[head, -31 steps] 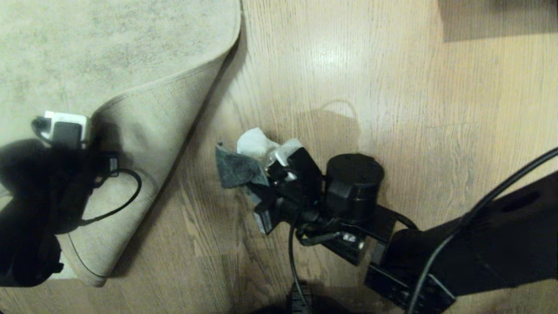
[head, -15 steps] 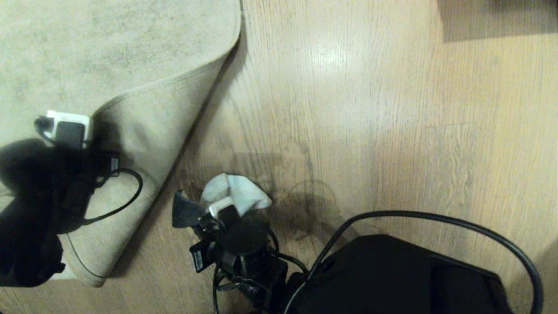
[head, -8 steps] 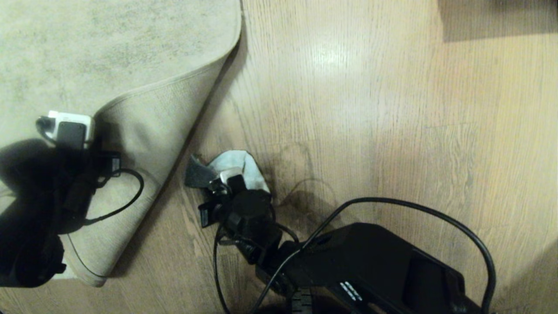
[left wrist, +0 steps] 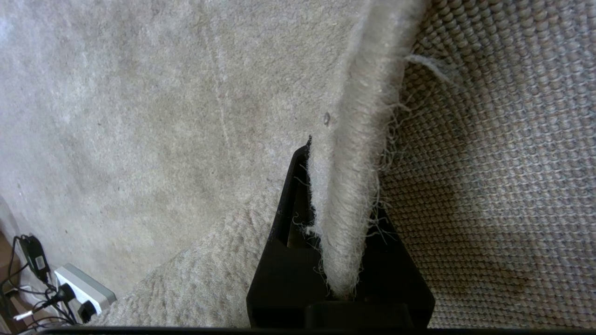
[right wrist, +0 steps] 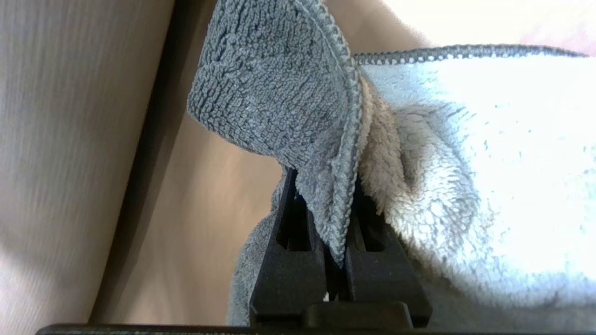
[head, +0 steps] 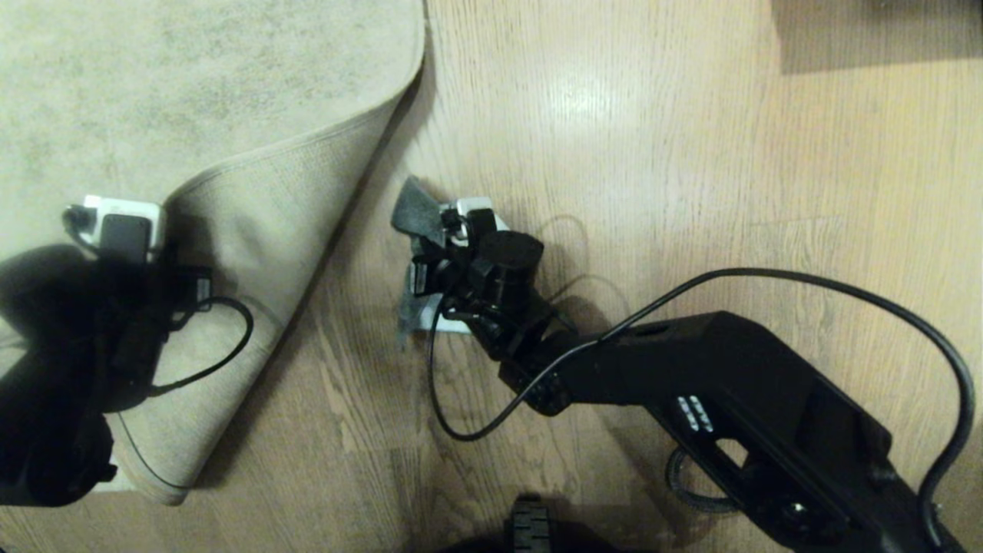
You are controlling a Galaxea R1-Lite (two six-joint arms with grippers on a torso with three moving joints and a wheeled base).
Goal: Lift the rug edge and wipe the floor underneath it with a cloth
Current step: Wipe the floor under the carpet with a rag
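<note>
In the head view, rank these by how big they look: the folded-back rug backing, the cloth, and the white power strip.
Largest to smallest, as they appear:
1. rug backing, by far.
2. cloth, though the right gripper hides part of it.
3. white power strip, partly hidden by the left arm; its rank below the cloth is unsure.

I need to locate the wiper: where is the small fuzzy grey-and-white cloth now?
In the head view the cloth lies at the centre, on the wood-plank floor, clamped in the right gripper, just right of the folded-back rug edge.
</note>
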